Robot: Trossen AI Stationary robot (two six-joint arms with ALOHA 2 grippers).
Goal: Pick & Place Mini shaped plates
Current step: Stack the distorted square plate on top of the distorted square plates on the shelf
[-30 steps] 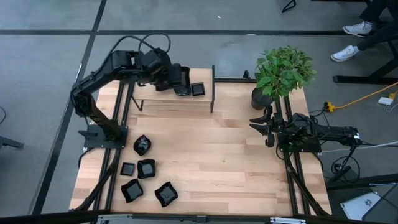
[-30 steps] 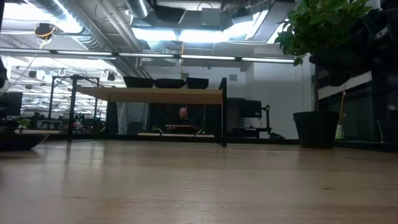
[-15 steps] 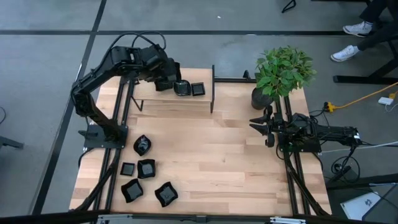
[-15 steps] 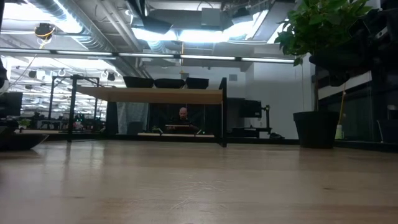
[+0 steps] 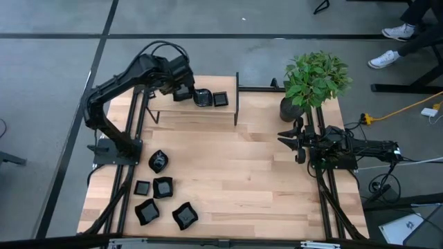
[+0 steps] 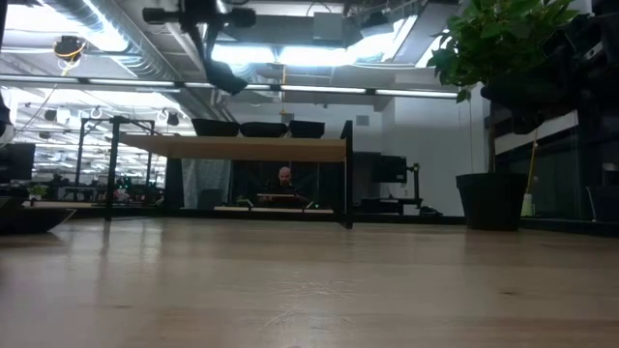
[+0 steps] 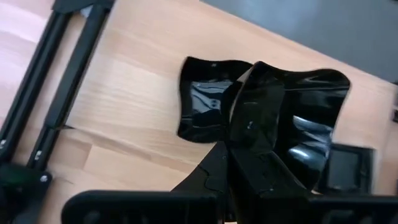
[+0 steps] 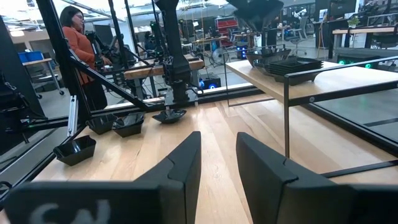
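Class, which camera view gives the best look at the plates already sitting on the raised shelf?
The left wrist view: it looks down at close range on the shelf plates, showing their wavy and square outlines, though the left pincer overlaps one. The high view shows small dark shapes, the low view only rims in profile, and the right wrist view a distant stack.

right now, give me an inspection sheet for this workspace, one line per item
surface: wooden table with a raised shelf at the back.
job's things: five mini plates near the left arm's base, more plates on the shelf.
clutter: potted plant at the back right.
grippers: left gripper shut above the shelf; right gripper parked at the right, holding nothing.
cables: yellow cable on the floor.
surroundings: person's shoes, person standing nearby.
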